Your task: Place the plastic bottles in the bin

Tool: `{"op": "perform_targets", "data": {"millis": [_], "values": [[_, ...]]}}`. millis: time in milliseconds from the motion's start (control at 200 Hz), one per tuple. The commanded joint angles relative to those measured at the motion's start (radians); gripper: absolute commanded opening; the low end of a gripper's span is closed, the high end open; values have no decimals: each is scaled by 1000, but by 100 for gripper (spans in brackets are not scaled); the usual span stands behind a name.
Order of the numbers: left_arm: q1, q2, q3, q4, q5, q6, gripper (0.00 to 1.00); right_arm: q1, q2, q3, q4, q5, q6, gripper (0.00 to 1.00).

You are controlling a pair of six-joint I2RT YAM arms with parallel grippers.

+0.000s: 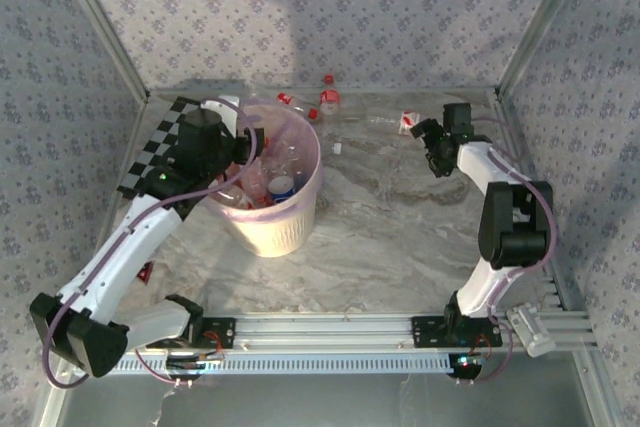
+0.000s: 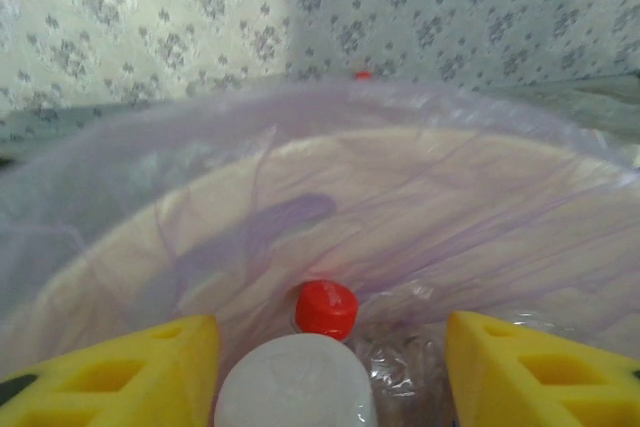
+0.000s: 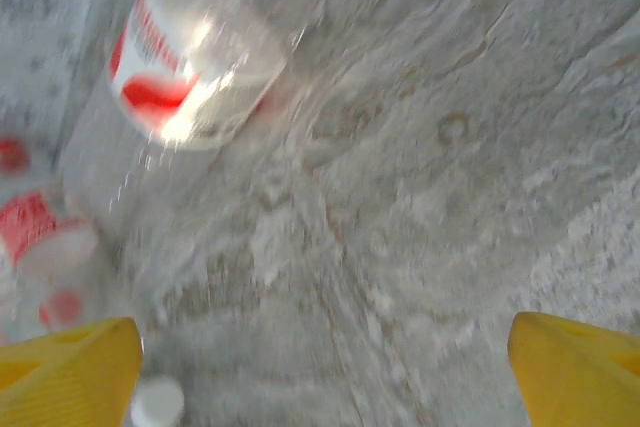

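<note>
Drop step: left claw half-parted over bin, white-capped bottle looks released. Right claw wide; next, close on red-label bottle at its 11 o'clock.

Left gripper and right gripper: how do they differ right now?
The left gripper hangs over the bin, a white-capped bottle between its parted fingers; the right gripper hangs over the table, fingers wider apart, a red-labelled bottle lying ahead. Both are open.
</note>
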State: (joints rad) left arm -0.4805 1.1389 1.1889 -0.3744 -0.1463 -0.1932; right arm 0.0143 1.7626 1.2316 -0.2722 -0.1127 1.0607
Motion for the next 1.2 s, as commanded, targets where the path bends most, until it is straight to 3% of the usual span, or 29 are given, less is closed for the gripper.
{"op": "perform_targets", "data": {"millis": [0, 135, 370, 785, 970, 1130, 1200], "values": [[-5, -61, 71, -67, 55, 1, 68, 5, 65, 129, -2, 150, 179, 95], [-6, -79, 120, -127, 127, -37, 75, 4, 196, 250, -28, 158, 228, 94], [-7, -130, 148, -144, 200, -77, 76, 7, 358, 401, -32, 150, 269, 94], [-7, -161, 154, -152, 210, -133, 76, 17, 586, 631, -101, 85, 273, 96], [-9, -180, 158, -165, 210, -141, 76, 13, 590, 642, -118, 61, 271, 78], [-9, -189, 159, -172, 208, -153, 76, 0, 500, 567, -90, 63, 242, 57], [-9, -186, 163, -167, 221, -161, 76, -13, 453, 544, -101, 55, 215, 54]]}}
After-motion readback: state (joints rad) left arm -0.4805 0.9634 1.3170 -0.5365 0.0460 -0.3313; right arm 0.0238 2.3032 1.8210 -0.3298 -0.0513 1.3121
